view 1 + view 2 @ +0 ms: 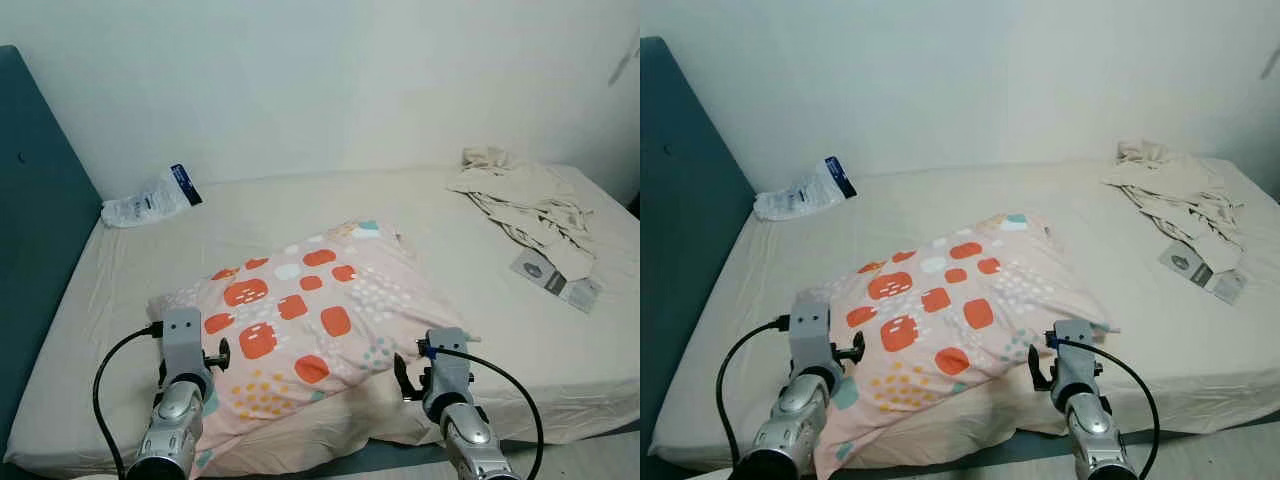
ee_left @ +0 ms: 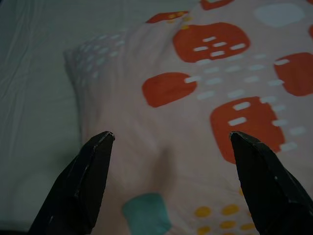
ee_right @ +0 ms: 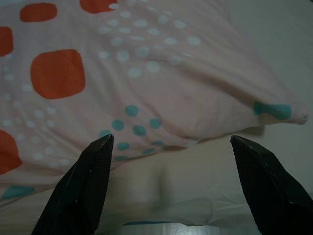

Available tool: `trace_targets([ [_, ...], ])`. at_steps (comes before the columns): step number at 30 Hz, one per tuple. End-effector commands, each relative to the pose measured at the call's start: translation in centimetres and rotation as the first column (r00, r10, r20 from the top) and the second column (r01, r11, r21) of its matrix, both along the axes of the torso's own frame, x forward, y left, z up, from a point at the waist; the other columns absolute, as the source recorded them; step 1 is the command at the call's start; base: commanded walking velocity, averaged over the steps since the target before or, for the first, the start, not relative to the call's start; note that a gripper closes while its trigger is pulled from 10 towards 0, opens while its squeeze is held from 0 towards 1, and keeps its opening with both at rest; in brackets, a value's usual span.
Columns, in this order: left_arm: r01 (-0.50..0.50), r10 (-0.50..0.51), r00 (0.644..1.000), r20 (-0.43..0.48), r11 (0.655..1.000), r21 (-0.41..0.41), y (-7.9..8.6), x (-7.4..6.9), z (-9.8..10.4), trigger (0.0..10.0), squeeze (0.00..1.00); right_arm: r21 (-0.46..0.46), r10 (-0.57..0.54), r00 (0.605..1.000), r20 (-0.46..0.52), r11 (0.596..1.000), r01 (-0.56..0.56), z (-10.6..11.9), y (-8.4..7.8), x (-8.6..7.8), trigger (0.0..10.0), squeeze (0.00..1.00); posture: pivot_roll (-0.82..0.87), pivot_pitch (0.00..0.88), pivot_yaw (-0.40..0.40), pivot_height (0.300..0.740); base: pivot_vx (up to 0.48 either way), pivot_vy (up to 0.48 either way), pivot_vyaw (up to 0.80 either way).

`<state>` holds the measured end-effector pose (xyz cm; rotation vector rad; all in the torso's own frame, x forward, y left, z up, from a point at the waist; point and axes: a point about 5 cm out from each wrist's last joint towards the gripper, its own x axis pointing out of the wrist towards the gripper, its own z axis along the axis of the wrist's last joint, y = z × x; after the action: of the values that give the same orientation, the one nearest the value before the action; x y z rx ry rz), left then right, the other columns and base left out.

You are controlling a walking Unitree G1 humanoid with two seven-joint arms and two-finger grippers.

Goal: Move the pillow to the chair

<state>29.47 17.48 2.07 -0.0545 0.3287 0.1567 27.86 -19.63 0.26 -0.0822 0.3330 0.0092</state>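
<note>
Jaws spread wide on both grippers over soft, puffy pillow

I have both silver arms stretched forward and low in the head views, roughly level with each other, wrists pointing away from me. My left arm comes up from the lower left, a black cable looping off its outer side and a small black knob sticking out toward the middle. My right arm rises from the lower right with its own black cable curving round the outside. In the left wrist view, the left gripper has its two black fingers spread wide apart. The right gripper shows the same wide spread, nothing between the fingertips.
</note>
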Motion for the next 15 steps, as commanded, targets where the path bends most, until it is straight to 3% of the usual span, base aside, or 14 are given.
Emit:
trace_targets([
  [1,0.003,-0.003,1.000,-0.001,1.000,0.006,-0.02,-0.36,-0.27,10.0,0.00,0.008,0.005,1.000,-0.003,1.000,-0.004,-0.30,0.31,-0.35,10.0,0.00,-0.01,0.092,-0.012,0.740,0.000,0.000,0.00],
  [9,-0.006,0.006,1.000,0.009,1.000,0.014,0.30,-0.35,-0.13,10.0,0.00,0.009,0.008,1.000,0.000,1.000,-0.008,-0.26,0.38,-0.32,10.0,0.00,-0.01,0.094,-0.010,0.740,0.000,0.413,0.00],
  [11,0.015,-0.014,1.000,-0.007,0.996,0.089,0.46,-0.39,-0.11,10.0,0.00,0.010,0.004,1.000,0.001,1.000,-0.004,-0.29,0.34,-0.39,10.0,0.00,-0.01,0.095,-0.009,0.740,0.000,-0.480,0.00],
  [13,-0.005,0.005,1.000,-0.009,1.000,0.031,0.22,-0.50,-0.29,10.0,0.00,0.010,0.002,1.000,-0.001,1.000,-0.002,-0.34,0.30,-0.46,10.0,0.00,-0.01,0.094,-0.009,0.740,0.000,-0.480,0.00],
  [15,-0.007,0.007,1.000,-0.005,1.000,0.023,0.17,-0.50,-0.28,10.0,0.00,0.010,0.001,1.000,-0.002,1.000,-0.001,-0.38,0.30,-0.51,10.0,0.00,-0.01,0.097,-0.008,0.740,0.000,-0.480,0.00],
])
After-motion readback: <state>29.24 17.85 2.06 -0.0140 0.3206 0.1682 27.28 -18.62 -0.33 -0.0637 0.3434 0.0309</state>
